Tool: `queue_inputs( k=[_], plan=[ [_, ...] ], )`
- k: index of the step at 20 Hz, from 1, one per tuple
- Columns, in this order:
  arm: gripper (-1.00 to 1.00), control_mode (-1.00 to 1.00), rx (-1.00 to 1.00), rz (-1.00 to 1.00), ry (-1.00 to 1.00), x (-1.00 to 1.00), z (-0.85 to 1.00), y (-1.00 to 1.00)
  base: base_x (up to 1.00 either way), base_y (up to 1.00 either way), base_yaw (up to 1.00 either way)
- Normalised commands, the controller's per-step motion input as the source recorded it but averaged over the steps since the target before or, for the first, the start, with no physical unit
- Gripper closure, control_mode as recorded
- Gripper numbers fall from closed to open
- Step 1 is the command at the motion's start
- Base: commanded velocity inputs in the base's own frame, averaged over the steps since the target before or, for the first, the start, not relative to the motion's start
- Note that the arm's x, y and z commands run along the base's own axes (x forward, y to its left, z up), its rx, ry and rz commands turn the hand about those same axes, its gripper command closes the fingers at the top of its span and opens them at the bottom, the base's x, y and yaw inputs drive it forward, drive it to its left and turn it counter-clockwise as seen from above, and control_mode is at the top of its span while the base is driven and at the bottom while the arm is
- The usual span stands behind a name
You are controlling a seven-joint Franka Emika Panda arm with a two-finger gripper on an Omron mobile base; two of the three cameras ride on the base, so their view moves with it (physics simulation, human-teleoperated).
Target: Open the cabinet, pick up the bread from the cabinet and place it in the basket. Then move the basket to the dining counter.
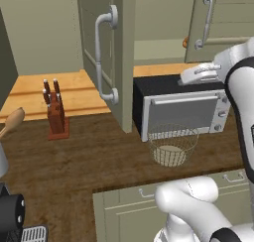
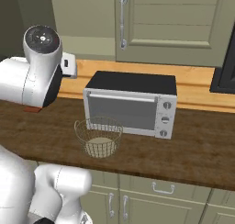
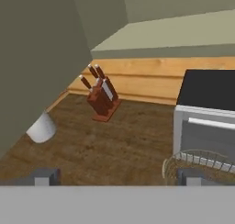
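On the dark wood counter (image 1: 99, 156), just in front of the microwave (image 1: 181, 109), stands the wire basket (image 1: 172, 145). Nothing lies in it but its pale disc bottom, seen through the mesh from both base views. The microwave has a black top, a grey door with a bar handle and three knobs at its right side; any lettering on it is too small to read. It sits toward the counter's back edge, where the light wooden ledge (image 1: 59, 90) begins. A knife block (image 1: 56, 114) with several handles sticking up stands near that same back edge, well to the left of the microwave. At the counter's left end a wooden spoon (image 1: 12, 122) pokes up from a pale container that is cut off by the left base view.

Above the ledge, one cabinet door (image 1: 106, 52) stands swung out toward the camera, its long grey handle (image 1: 103, 57) facing left; a second door (image 1: 218, 23) with the same handle is at the upper right. The cabinet's inside is mostly unclear, but an orange-brown piece of what is likely the bread shows at the left edge of the upper-right door.

The gripper (image 3: 117, 176) hangs over the counter with its jaws spread wide and nothing between them, its right fingertip (image 3: 193, 176) well above the height of the basket's rim.
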Motion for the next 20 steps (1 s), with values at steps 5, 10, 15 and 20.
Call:
queue_inputs(
  k=[5,10,15,20],
  plan=[
    [-1.00,-1.00,-0.07,-0.23,-0.10,0.06,0.28,-0.67,0.00,0.00,0.00],
    [-1.00,-1.00,-0.01,-0.29,0.00,0.03,0.43,-0.51,0.00,0.00,0.00],
    [-1.00,-1.00,0.00,-0.23,0.00,0.04,0.15,-0.45,0.00,0.00,0.00],
    [-1.00,-1.00,-0.06,-0.15,0.00,0.27,0.00,-0.24,0.00,0.00,0.00]
  ],
)
